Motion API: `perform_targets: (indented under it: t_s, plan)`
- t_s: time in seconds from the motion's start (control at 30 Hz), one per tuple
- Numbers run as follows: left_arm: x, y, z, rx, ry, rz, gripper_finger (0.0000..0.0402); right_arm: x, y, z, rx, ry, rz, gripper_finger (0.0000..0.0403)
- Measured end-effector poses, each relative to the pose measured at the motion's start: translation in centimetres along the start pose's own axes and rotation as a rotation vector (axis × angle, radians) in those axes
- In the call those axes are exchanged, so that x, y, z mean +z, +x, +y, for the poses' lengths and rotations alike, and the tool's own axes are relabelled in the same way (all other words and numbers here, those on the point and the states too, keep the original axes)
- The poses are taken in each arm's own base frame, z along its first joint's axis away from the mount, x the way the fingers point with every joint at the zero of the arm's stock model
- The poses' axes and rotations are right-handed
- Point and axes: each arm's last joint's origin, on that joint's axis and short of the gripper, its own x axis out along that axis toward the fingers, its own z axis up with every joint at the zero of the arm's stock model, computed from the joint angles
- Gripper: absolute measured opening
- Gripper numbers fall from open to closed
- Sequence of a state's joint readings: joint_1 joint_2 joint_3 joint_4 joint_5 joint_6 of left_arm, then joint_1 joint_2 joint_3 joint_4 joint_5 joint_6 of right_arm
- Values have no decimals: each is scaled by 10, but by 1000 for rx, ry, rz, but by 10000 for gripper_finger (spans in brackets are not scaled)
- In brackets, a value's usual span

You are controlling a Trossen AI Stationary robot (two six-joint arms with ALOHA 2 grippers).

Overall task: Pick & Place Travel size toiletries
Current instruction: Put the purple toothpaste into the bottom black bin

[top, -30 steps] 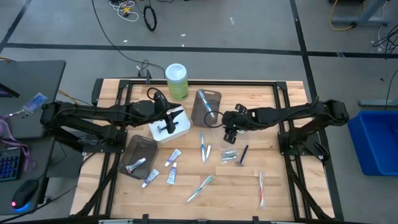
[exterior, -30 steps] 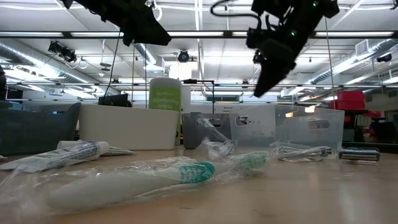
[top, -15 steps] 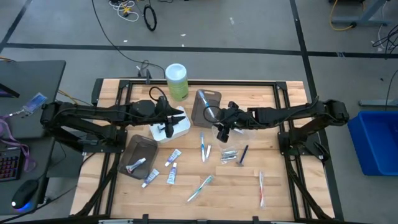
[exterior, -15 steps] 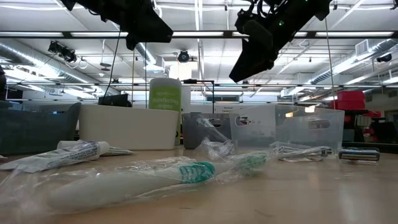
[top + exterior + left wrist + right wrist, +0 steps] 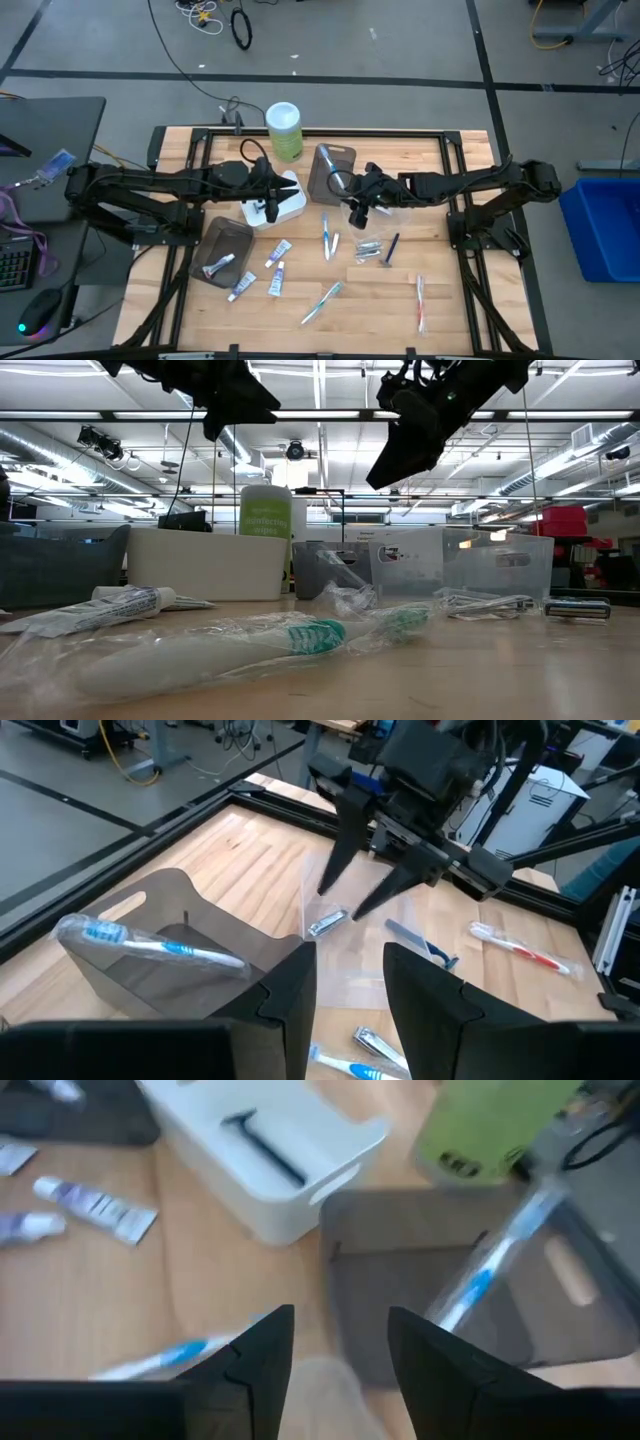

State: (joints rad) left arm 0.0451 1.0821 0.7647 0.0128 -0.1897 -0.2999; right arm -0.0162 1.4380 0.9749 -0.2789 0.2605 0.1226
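The toiletries lie scattered on the wooden table: blue-white toothbrushes [image 5: 326, 236] [image 5: 322, 302], a red one [image 5: 420, 300], small tubes [image 5: 278, 252], a dark razor [image 5: 392, 248] and silvery items [image 5: 368, 248]. The grey tray [image 5: 332, 170] holds one toothbrush [image 5: 150, 945]. A dark razor [image 5: 265, 1150] lies in the white tray [image 5: 285, 205]. My left gripper [image 5: 268, 207] hangs open above the white tray. My right gripper [image 5: 354, 207] hangs open beside the grey tray and slants down toward it. Neither has anything between its fingers.
A tall green canister [image 5: 284, 130] stands at the far edge. A brown tray [image 5: 222, 250] with a tube in it sits at the near left. A clear tray [image 5: 500, 565] stands right of the grey one. The two grippers hang close together over the table's middle.
My right gripper has swung toward the table's left, to the grey tray. It has tipped up from a steep slant to a shallower one. My left gripper has rolled a little in place above the white tray.
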Motion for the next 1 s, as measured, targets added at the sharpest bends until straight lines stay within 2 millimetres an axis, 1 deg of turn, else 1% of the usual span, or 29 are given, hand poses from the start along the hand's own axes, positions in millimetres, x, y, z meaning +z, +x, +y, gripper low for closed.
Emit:
perform_targets:
  t_s: [0.1,0.2,0.27,0.37,0.47,0.53,0.7,0.8,0.87,1.0]
  plan:
    - [0,0,1,10,-30,-5,128,-3,0,1,52,-6,32,169]
    - [1,0,1,28,-90,-12,128,-2,0,2,59,-16,29,167]
    - [0,0,0,28,-92,-12,128,-3,0,2,60,-26,31,167]
    - [-2,0,-6,8,-47,-1,128,-3,0,2,73,-42,37,167]
    - [-10,2,-13,-17,13,40,128,-3,0,3,94,-50,40,164]
    - [-14,7,-21,-43,37,53,128,-3,0,3,105,-61,40,163]
    - [-39,14,-40,-86,100,184,128,-3,0,4,108,-68,36,163]
    - [-57,16,-52,-118,147,285,128,-3,0,4,108,-68,35,161]
    - [-71,15,-60,-138,181,371,128,-3,0,4,108,-68,33,160]
    - [-93,14,-77,-175,243,454,128,-1,0,4,110,-27,20,160]
